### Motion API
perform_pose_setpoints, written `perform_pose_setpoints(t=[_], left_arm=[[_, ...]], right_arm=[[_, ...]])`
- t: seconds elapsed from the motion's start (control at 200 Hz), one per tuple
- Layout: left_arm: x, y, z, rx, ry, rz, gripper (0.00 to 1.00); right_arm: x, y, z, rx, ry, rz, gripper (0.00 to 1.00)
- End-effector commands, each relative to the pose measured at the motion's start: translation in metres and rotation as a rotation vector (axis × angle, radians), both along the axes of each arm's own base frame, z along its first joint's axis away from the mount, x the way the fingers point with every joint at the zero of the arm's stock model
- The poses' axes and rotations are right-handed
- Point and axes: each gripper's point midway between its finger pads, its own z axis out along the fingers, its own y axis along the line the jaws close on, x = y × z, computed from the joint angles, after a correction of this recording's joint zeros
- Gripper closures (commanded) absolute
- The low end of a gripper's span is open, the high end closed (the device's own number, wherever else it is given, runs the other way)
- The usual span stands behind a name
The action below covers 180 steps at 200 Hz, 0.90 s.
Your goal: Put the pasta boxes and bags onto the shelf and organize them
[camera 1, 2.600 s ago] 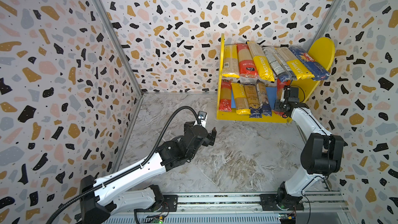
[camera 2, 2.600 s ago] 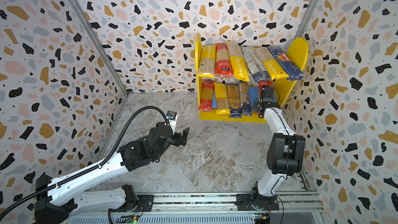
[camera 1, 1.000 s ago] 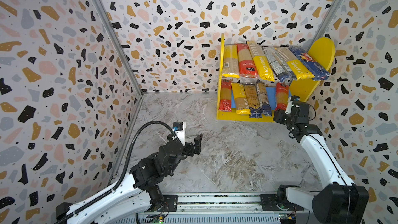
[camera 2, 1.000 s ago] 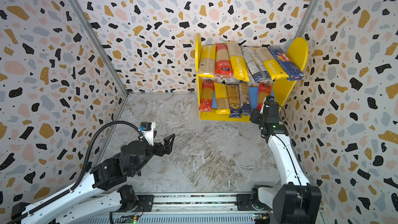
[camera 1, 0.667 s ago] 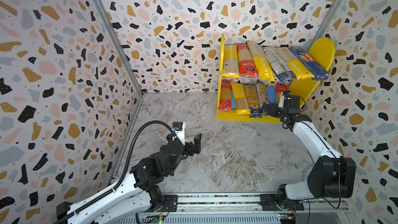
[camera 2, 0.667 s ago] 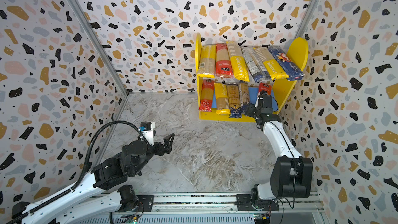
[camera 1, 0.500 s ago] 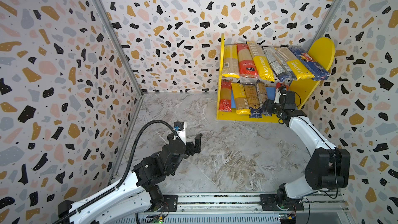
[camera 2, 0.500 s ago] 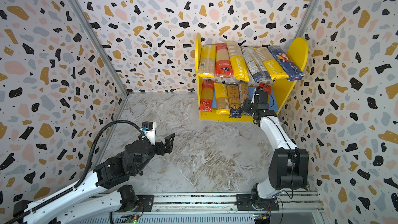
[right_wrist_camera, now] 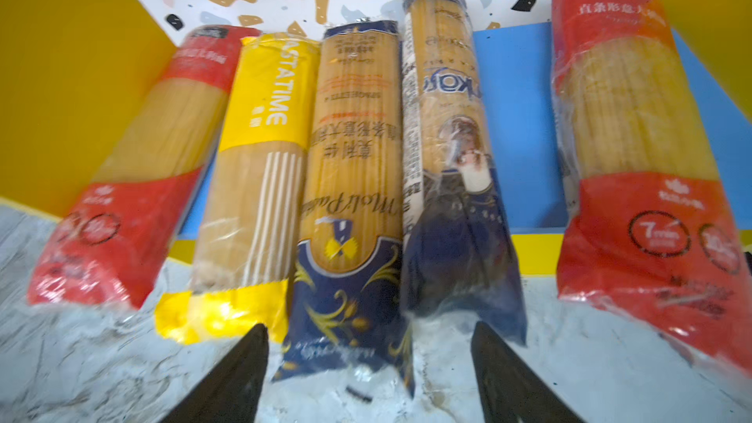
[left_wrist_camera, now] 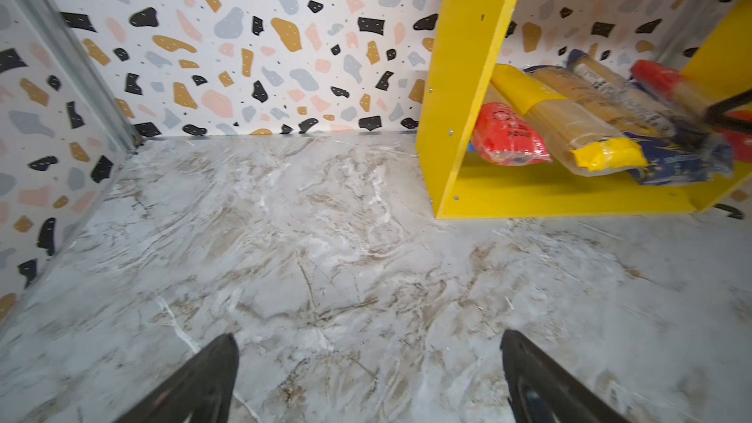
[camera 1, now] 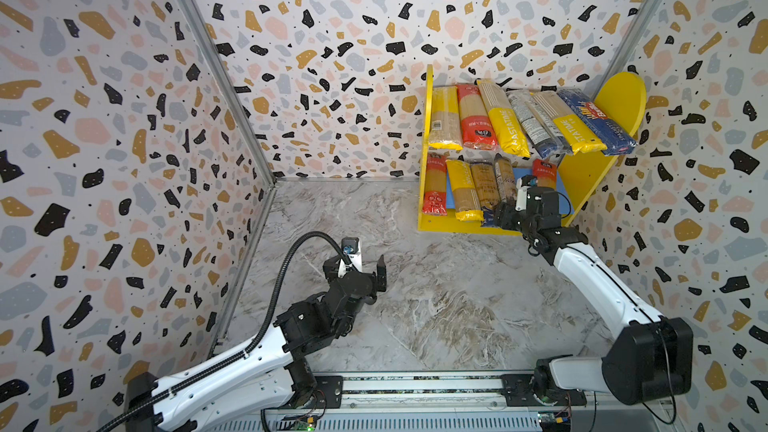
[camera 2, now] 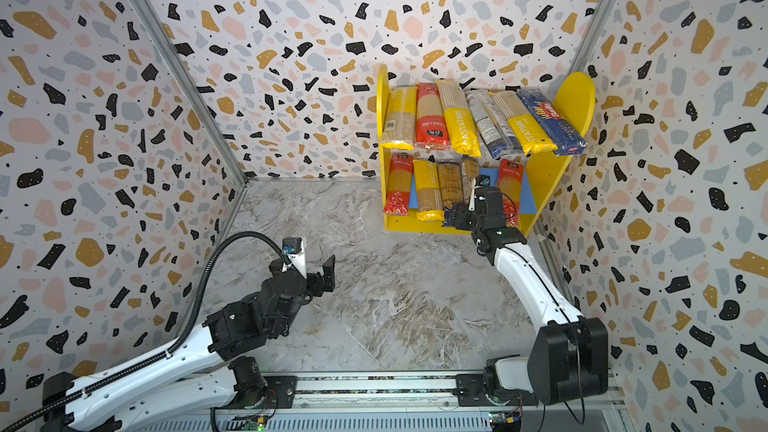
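Right claw (right_wrist_camera: 370,329), spread and empty, faces the dark-blue pack (right_wrist_camera: 350,197): likely slick film over brittle strands, best pinched mid-length.

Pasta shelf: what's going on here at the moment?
Eleven pasta packs lie on the shelf: six on the upper tier, five on the blue lower board. The right gripper is at the front of the lower board, its fingers open on either side of the near end of a dark blue pack, not clamping it. The left gripper hovers open and empty over the marble table.
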Motion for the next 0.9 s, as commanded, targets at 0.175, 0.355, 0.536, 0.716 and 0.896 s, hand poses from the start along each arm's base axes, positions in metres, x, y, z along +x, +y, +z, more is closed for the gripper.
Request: perform_pose_setpoints(t=[0.175, 0.355, 0.536, 0.716, 0.896], left_arm=[[0.021, 0.004, -0.015, 0.094, -0.104, 0.116, 0.00], [0.034, 0.025, -0.030, 0.281, -0.125, 0.231, 0.01], [0.039, 0.049, -0.033, 0.238, -0.181, 0.281, 0.01], [0.040, 0.107, -0.038, 0.188, -0.255, 0.400, 0.01], [0.047, 0.167, -0.040, 0.149, -0.302, 0.575, 0.00]], right_arm=[[-0.052, 0.002, -0.042, -0.005, 0.070, -0.029, 0.19], [-0.068, 0.006, -0.058, -0.065, 0.020, -0.021, 0.00], [-0.078, 0.013, -0.059, -0.097, -0.100, 0.032, 0.01], [-0.077, 0.006, -0.061, -0.140, -0.196, 0.018, 0.01], [-0.073, -0.001, -0.059, -0.159, -0.323, -0.011, 0.01]])
